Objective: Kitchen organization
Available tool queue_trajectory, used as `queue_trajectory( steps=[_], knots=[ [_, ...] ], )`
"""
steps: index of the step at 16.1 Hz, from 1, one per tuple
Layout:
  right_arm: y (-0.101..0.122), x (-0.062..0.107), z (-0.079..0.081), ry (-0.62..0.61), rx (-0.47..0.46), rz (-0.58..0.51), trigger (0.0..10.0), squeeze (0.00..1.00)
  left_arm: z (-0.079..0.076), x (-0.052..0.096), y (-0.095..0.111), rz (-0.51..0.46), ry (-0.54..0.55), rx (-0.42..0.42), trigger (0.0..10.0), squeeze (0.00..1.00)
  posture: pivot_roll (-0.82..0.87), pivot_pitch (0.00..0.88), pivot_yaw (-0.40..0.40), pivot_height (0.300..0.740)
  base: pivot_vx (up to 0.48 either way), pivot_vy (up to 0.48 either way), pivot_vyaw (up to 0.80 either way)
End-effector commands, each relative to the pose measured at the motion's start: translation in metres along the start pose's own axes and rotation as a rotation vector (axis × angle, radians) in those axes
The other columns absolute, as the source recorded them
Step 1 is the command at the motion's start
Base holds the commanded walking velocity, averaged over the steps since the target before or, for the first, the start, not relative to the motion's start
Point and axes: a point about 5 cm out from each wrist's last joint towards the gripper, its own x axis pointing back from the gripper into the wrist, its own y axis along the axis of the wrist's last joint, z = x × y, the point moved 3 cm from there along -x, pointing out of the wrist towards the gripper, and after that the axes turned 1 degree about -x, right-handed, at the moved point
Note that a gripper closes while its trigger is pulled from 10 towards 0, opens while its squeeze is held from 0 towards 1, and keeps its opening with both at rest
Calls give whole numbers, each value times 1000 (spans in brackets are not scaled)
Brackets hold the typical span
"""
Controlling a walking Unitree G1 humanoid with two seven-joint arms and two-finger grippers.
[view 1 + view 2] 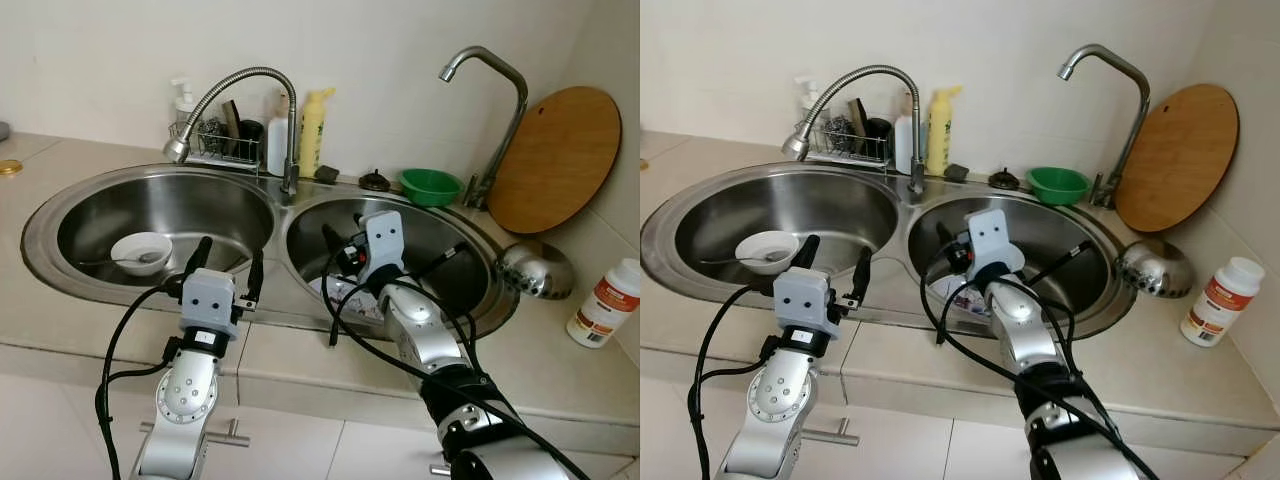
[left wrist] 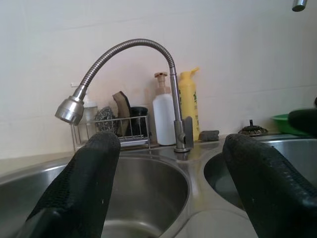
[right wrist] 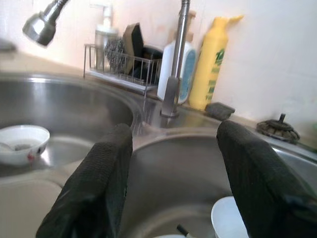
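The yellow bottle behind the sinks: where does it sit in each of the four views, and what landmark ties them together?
Left eye view: yellow bottle at the wall, top centre.
Right eye view: same spot, slightly further left.
Left wrist view: right of the faucet's upright pipe.
Right wrist view: upper right.
Shared landmark: the gooseneck faucet, with the white pump bottle beside the yellow one.

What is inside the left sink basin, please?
Inside the left sink basin lies one white bowl with a spoon resting in it. The left hand, open, hovers at the basin's front edge and hides part of that edge.
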Motion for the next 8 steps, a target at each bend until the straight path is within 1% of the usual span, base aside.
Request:
queue_trajectory(
  steps=[1,2,3,4,8],
  knots=[
    [12,0,-4,-27,-18,-54,10000,1000,-4,0,-1,10,-10,14,10000,0,157,0,-113,740,0,0,0],
    [18,2,0,-21,-29,-90,10000,898,-4,1,-1,9,-11,14,10000,0,159,0,-115,740,0,416,0],
    [22,3,2,-19,-37,-108,10000,0,-4,1,-1,9,-11,14,10000,0,160,0,-115,740,0,476,0],
    [25,6,7,-9,-43,-128,10000,0,-4,1,-1,10,-14,17,10000,0,158,0,-114,740,0,476,0],
    [33,11,9,-20,-51,-151,10000,0,-3,-1,1,3,-21,18,10000,0,158,0,-110,740,0,476,0]
  ],
)
